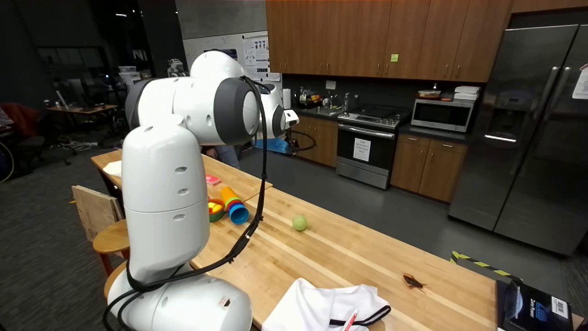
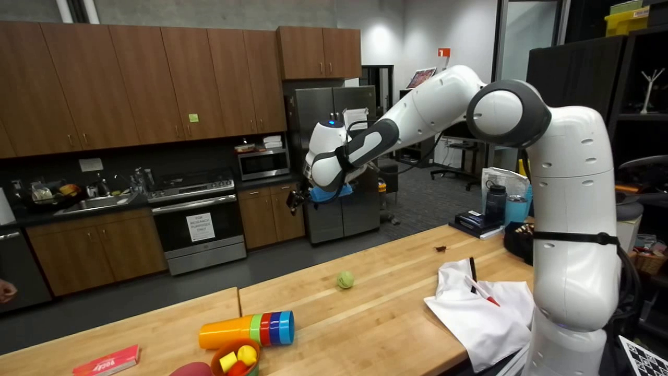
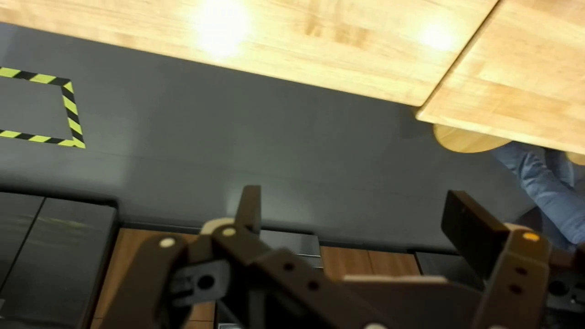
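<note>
Fingers [image 3: 473, 228] are spread wide, bottom of the wrist view. In an exterior view there's stacked cups [image 2: 248, 329] lying lower left, then the green ball [image 2: 345, 279] on the bench [image 2: 391, 324], lower middle, oven [image 2: 171, 227] way back left.

Site: research lab fitted with a kitchen. From where I stand: beyond the gripper [image 3: 352, 196], 1 oven [image 2: 227, 224], its paper sign [image 2: 201, 227] reading "FOR RESEARCH PURPOSES ONLY"; also 1 sink [image 2: 86, 207], wall cabinets [image 2: 151, 83], 1 microwave [image 2: 264, 165]. Well back from the gripper, near the robot base [image 2: 566, 347], 1 checkered board [image 2: 644, 357].
</note>
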Action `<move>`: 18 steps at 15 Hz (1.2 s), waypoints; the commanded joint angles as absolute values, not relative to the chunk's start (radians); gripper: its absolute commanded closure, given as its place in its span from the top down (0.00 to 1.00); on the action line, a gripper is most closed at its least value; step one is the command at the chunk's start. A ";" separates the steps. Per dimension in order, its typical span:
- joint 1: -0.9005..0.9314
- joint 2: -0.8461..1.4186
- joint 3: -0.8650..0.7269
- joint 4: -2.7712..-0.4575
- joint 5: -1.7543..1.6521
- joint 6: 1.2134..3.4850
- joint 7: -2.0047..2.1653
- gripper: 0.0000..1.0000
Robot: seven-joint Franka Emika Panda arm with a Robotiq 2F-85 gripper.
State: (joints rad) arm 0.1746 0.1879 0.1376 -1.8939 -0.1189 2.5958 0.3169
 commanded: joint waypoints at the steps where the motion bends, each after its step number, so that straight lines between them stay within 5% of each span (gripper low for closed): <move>1: 0.225 0.247 0.097 -1.781 -0.201 2.488 0.439 1.00; 18: 0.344 0.474 0.017 -1.674 -0.248 2.463 0.657 1.00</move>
